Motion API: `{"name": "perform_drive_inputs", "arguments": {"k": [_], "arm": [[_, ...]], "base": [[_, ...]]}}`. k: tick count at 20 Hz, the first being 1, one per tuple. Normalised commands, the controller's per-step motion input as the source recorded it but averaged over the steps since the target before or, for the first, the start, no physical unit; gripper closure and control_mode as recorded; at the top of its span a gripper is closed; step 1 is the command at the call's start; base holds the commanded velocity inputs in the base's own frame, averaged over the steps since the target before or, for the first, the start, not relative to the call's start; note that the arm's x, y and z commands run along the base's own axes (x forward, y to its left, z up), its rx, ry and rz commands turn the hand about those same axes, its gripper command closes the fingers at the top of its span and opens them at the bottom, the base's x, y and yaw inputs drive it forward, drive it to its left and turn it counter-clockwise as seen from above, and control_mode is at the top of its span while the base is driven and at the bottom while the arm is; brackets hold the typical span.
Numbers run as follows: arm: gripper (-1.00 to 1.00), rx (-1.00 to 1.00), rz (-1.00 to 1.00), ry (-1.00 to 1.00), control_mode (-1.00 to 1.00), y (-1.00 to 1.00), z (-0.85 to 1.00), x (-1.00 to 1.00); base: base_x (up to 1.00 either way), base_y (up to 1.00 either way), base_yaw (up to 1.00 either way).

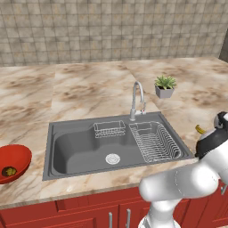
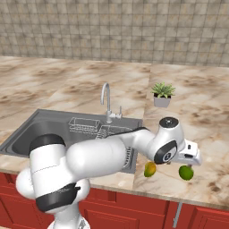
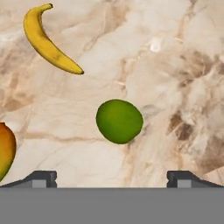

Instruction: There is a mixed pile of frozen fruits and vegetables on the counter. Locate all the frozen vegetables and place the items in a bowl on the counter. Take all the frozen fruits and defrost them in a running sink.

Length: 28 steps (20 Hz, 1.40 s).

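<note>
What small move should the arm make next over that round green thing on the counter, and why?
Probably lower straight down and close on the round green fruit. The gripper has its jaws open with nothing between them, and the fruit lies centred ahead of them on the counter, apart from the banana and the mango. The red bowl already holds one green piece.

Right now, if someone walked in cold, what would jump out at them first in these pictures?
The open gripper hovers over a round green item on the marble counter, with a banana and an orange-blushed fruit lying apart nearby. Left of the dark sink, a red bowl already holds something small.
</note>
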Motion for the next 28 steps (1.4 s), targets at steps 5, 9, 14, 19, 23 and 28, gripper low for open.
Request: {"name": "perform_drive_inputs", "arguments": {"k": [5, 9, 14, 19, 23, 28], "arm": [[-1.00, 0.00, 0.01, 0.09, -1.00, -0.15, -0.17, 0.26], [-1.00, 0.04, 0.04, 0.11, -1.00, 0.00, -0.36, 0.27], [-1.00, 0.10, 0.03, 0.07, -1.00, -0.03, -0.48, 0.14], [-1.00, 0.00, 0.03, 0.01, -1.00, -0.30, -0.22, 0.11], [-1.00, 0.00, 0.02, 0.00, -1.00, -0.35, -0.06, 0.03], [-1.00, 0.00, 0.02, 0.00, -1.00, -0.36, 0.00, 0.05]], "base": [[0.00, 0.00, 0.00], [0.00, 0.00, 0.00], [0.00, 0.00, 0.00], [0.00, 0.00, 0.00], [0.00, 0.00, 0.00], [0.00, 0.00, 0.00]]}}
